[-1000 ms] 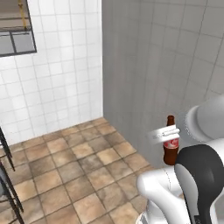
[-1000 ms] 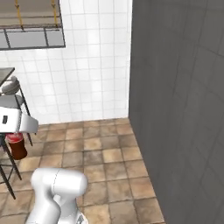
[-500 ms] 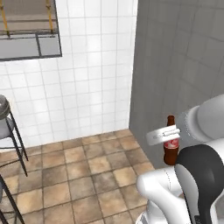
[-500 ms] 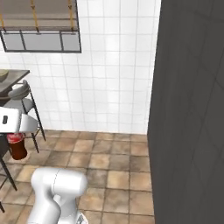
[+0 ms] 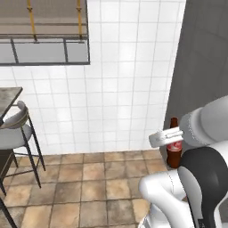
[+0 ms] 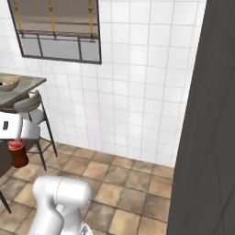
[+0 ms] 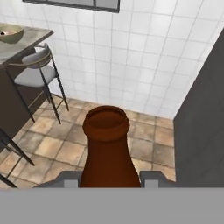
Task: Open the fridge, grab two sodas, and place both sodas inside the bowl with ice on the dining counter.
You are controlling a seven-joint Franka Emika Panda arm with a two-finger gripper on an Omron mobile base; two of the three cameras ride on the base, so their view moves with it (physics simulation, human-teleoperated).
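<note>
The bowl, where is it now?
The bowl sits on the dining counter at the upper left of the hand view, above a grey stool, well beyond the soda in the gripper.

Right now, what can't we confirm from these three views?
- Contents of the bowl: hand view, too small and cut by the left edge; ice not discernible.
- Soda label: left base view, partly covered by the pincer.
- Soda base: hand view, hidden below the frame's bottom.
- Dining counter: right base view, cut off by the left edge.
</note>
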